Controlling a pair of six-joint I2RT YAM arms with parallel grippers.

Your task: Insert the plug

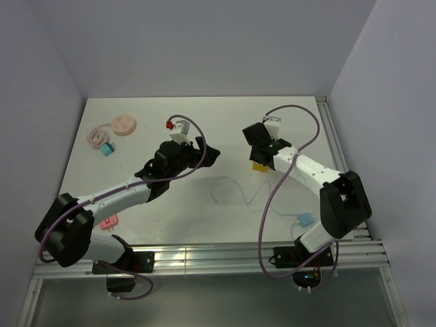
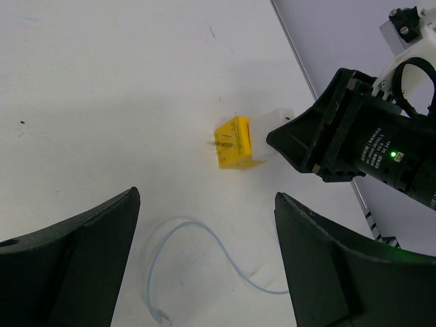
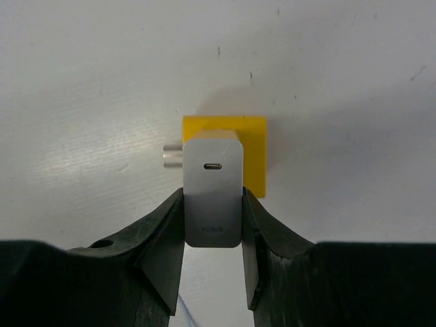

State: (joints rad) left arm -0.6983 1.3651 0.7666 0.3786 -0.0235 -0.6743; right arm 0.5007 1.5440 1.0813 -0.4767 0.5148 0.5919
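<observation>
My right gripper (image 3: 213,231) is shut on a grey-white charger block (image 3: 213,184), whose small slot port (image 3: 213,166) faces the wrist camera. Behind the charger a yellow adapter (image 3: 255,150) hangs joined to it above the table, two metal pins (image 3: 174,157) poking out at its left. In the top view the pair sits at centre right (image 1: 259,165). A thin pale cable (image 2: 204,235) curls on the table, its small plug end (image 2: 162,315) lying free. My left gripper (image 2: 208,252) hovers open over that cable, holding nothing, left of the yellow adapter (image 2: 235,143).
A pink round disc (image 1: 124,125) and a teal block (image 1: 107,150) lie at the far left. A pink piece (image 1: 109,223) sits near the left arm's base, a blue connector (image 1: 304,219) near the right base. A metal rail (image 1: 334,136) lines the right edge.
</observation>
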